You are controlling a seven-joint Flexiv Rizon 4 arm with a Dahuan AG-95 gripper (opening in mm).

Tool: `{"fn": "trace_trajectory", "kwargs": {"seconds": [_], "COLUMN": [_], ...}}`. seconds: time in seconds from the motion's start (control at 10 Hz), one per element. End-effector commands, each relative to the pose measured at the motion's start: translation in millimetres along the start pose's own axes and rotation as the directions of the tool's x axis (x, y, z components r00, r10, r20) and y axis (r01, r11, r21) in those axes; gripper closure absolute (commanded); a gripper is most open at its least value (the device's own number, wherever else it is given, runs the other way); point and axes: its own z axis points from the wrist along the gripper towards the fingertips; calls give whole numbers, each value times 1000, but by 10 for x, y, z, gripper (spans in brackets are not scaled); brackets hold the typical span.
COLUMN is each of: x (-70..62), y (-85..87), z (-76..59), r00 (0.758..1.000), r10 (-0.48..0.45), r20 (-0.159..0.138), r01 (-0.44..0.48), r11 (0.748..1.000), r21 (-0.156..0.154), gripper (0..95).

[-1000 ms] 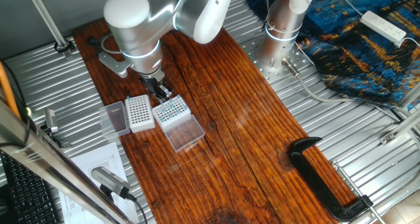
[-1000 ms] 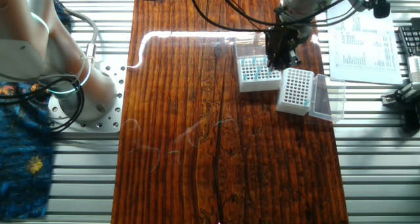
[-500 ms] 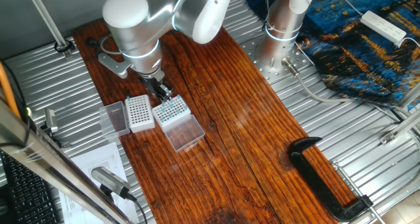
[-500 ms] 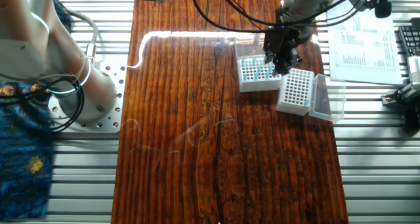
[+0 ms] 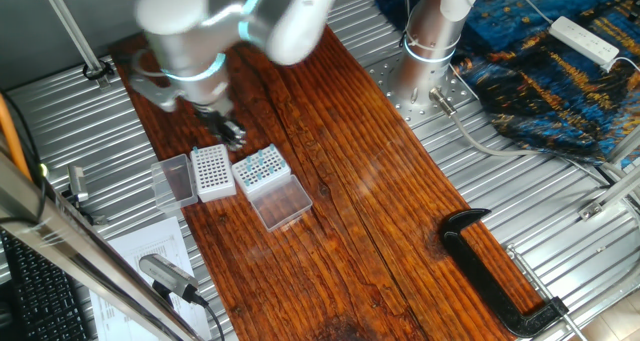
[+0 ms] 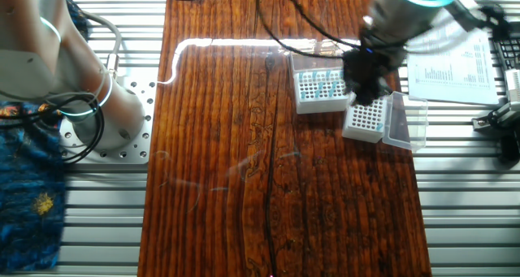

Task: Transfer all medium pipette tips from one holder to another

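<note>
Near one long edge of the wooden worktop (image 5: 350, 181), toward its far end in one fixed view, two small racks sit side by side, close to touching. The clear-sided rack (image 5: 262, 167) carries the medium pipette tips (image 5: 261, 165), teal dots scattered over part of its white grid, and its flat clear lid (image 5: 282, 203) lies open on the wood beside it. The white-sided rack (image 5: 211, 171) has its smoky lid (image 5: 175, 181) swung open on the side toward the worktop's edge; no teal dots can be made out in its holes from either camera. The gripper (image 6: 366, 86) is blurred by motion in both views and hangs over the gap between the two racks, above the near corner of the white-sided rack. Whether its fingers are spread or closed, or pinch a tip, I cannot tell. A black clamp (image 5: 500, 271) rests at the worktop's opposite end, well apart from the racks.
</note>
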Motion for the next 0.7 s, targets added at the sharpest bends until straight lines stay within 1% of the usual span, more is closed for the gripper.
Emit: {"fn": "trace_trajectory", "kwargs": {"seconds": [0.1,0.2,0.4,0.5,0.7], "x": [-82,-97,-137,-167,-239], "y": [-202,-247,-349,-364,-374], "z": [44,56,122,156,183], "r00": [1000,1000,1000,999,999], "r10": [-4,-7,-11,-11,-6], "r20": [6,8,23,31,39], "r01": [4,7,11,10,5], "r11": [1000,1000,1000,1000,1000], "r21": [1,0,4,6,11], "gripper": [760,760,760,760,760]}}
